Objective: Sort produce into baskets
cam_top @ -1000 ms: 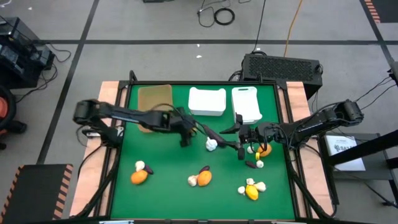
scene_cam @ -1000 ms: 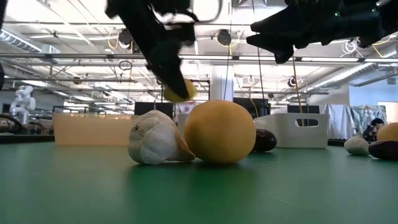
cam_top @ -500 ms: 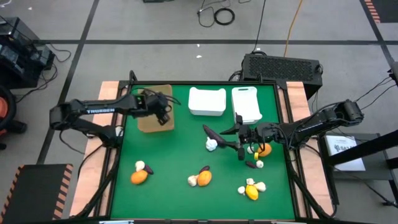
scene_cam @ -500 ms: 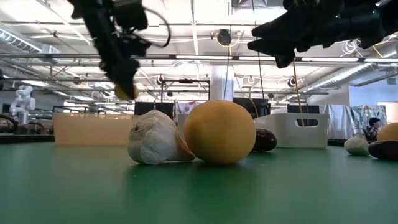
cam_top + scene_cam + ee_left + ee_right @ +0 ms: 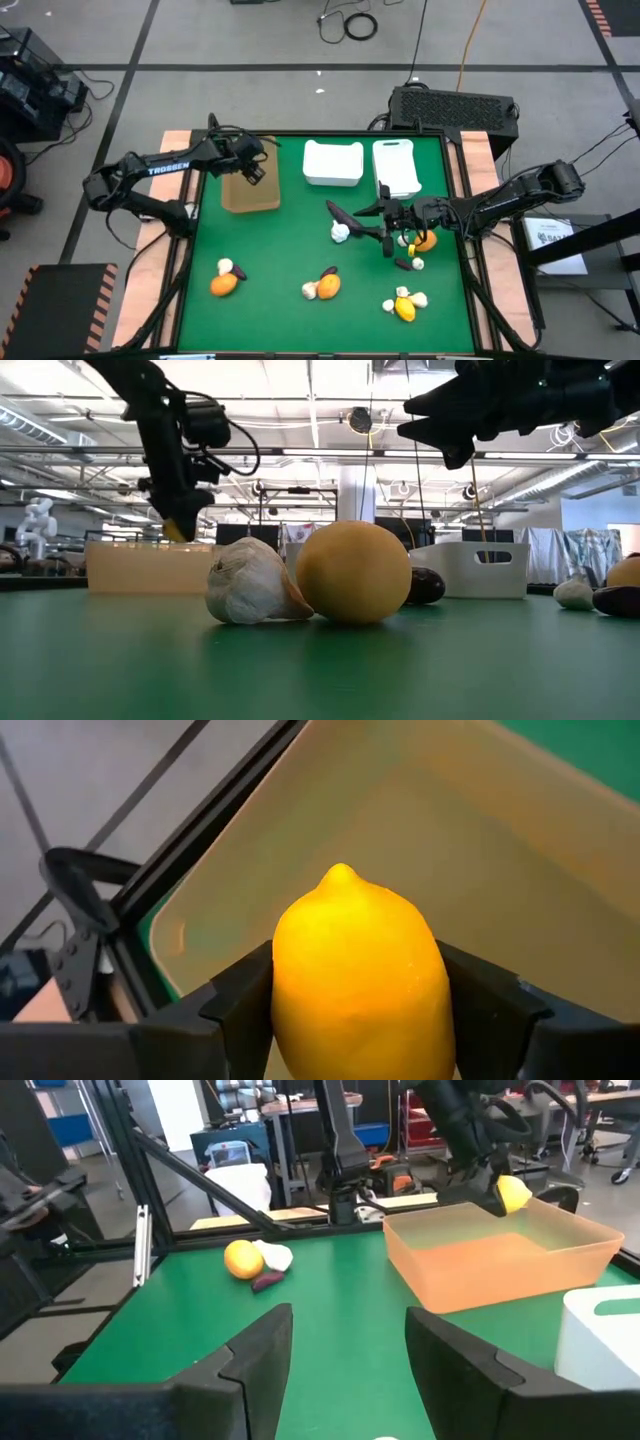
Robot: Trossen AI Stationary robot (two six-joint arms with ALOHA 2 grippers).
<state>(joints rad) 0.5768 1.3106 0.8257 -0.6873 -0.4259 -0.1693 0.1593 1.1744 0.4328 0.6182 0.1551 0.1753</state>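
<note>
My left gripper (image 5: 252, 172) hangs over the tan tray (image 5: 250, 188) at the table's far left, shut on a yellow lemon-like fruit (image 5: 360, 980). The same fruit (image 5: 178, 528) shows above the tray's wall in the low view. My right gripper (image 5: 345, 1370) stands open and holds nothing, above the table's right middle (image 5: 368, 224) near a white garlic bulb (image 5: 341, 233). More produce lies on the green mat: an orange fruit with garlic (image 5: 322, 286), another pair (image 5: 225, 280), and a third group (image 5: 405, 305). My left gripper pinches the yellow fruit by its two opposite sides (image 5: 285, 1020) between the two fingers (image 5: 235, 1010). The fingers slant down from the table's left side. The fruit's pointed tip (image 5: 341, 872) faces away from the wrist. The fruit is lifted clear, above the tan tray's floor (image 5: 480, 850).
Two white bins (image 5: 333, 163) (image 5: 397, 167) stand at the far edge, right of the tan tray. An orange fruit (image 5: 424, 240) and a dark eggplant piece (image 5: 405, 264) lie under my right arm. Bare green mat lies between the tray and the near produce.
My left gripper has swung from the table's middle toward the far left edge, carrying the yellow fruit, and has turned as it went. It now hangs over the tan tray with the fruit still held. My right arm has kept still.
</note>
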